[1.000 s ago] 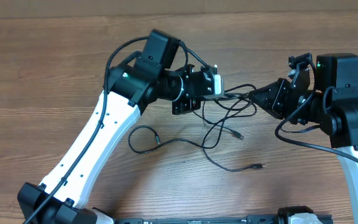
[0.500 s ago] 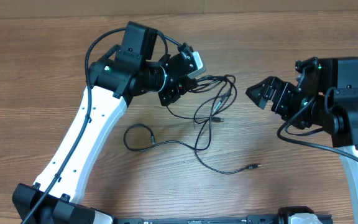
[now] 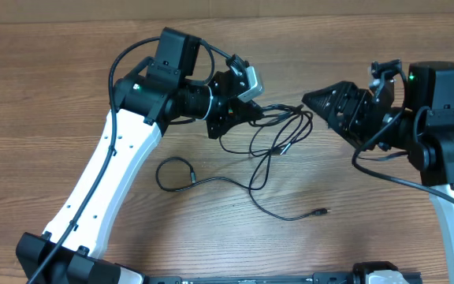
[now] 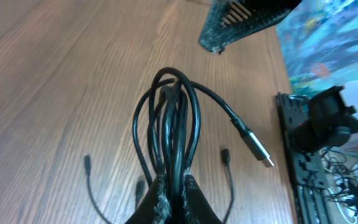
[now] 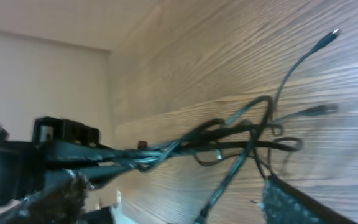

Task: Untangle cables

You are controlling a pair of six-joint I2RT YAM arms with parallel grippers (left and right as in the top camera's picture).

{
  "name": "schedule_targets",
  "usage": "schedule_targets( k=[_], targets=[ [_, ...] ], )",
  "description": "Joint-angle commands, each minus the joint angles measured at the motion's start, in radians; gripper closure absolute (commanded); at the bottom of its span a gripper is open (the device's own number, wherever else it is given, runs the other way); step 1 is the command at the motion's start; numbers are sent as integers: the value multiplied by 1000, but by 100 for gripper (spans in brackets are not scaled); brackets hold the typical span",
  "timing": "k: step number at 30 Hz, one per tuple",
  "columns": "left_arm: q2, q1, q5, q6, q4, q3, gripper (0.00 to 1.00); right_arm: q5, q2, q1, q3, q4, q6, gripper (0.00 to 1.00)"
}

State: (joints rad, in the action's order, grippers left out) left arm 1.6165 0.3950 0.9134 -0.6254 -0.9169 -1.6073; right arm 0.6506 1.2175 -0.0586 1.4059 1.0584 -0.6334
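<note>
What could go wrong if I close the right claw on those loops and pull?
1. The left claw is shut on several strands of the thin black cables at once; pulling may tighten the tangle rather than free it.
2. The open right claw faces crossed loops, so it may well catch more than one strand.
3. The long strand trailing on the brown wooden table could drag its small plug tip into the loops.

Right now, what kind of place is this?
Likely a robot lab or workshop: a left arm and a right arm stand at a wooden table with tangled black cables, and wired equipment sits beside it.
</note>
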Motion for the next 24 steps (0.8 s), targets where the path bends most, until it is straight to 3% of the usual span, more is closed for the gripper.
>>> schedule_targets(
  k=[1,8,17,24],
  targets=[
    [-1,33,65,45,13,-10,96,14,-3,2,8,-13,-112,27],
    [-1,90,63,139,91,-10,96,14,-3,2,8,-7,-130,32],
    [-1,103,42,238,146,-10,96,8,-3,2,8,5,-129,45],
    [-1,111,65,294,142,-10,96,-10,5,2,8,2,-129,65]
  ],
)
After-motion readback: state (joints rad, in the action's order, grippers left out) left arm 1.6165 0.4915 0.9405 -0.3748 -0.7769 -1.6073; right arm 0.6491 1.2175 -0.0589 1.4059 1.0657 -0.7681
